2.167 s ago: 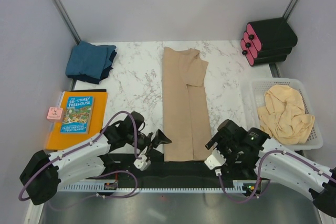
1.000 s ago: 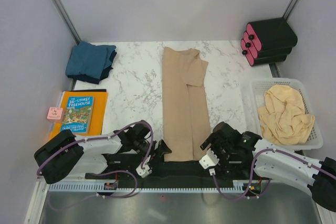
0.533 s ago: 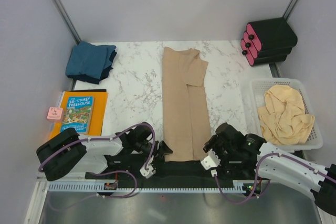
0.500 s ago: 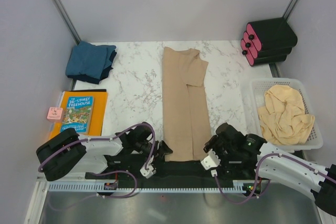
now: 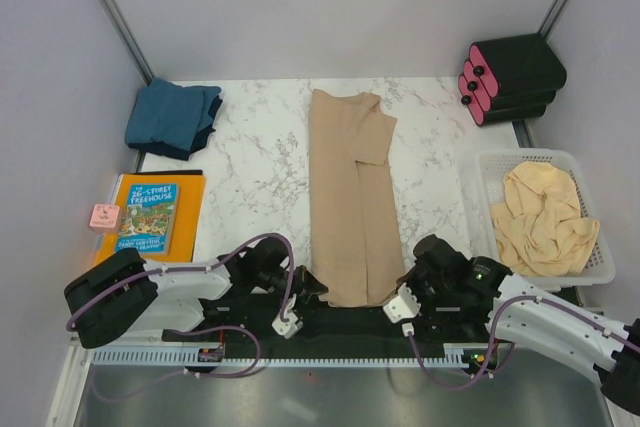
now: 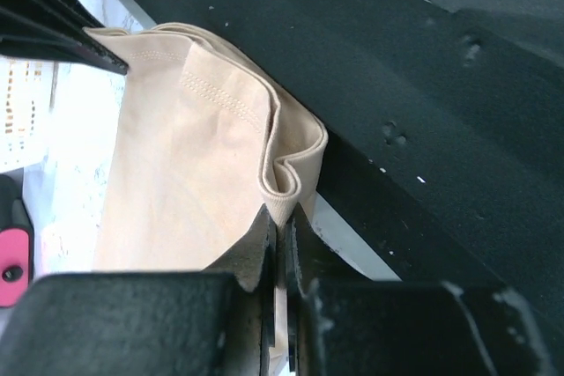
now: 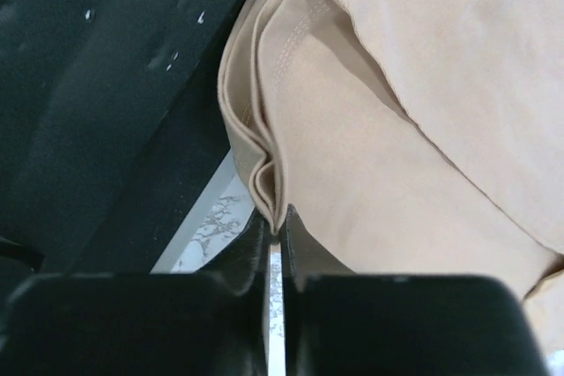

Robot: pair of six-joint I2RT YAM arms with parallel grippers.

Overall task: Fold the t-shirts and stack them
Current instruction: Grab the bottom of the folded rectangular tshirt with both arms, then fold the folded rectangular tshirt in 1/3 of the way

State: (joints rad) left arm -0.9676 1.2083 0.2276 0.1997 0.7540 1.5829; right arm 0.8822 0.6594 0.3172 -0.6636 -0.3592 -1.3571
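A tan t-shirt (image 5: 350, 197) lies folded into a long narrow strip down the middle of the marble table (image 5: 260, 162). My left gripper (image 5: 312, 289) is shut on the strip's near left corner, where the hem (image 6: 286, 184) bunches between the fingertips. Over at the near right corner my right gripper (image 5: 392, 295) is shut on the doubled edge (image 7: 269, 184) of the same t-shirt. A pale beige t-shirt (image 5: 541, 217) sits crumpled in the white basket (image 5: 602, 267). A stack of folded dark teal t-shirts (image 5: 174, 118) rests at the far left.
An orange-and-blue picture book (image 5: 146, 223) lies at the left with a small pink block (image 5: 104, 216) beside it. A black and pink drawer unit stands at the far right corner. A black strip (image 5: 340, 319) runs along the table's near edge.
Both grippers have closed on the near corners of the tan t-shirt. The near hem now puckers inward between them.
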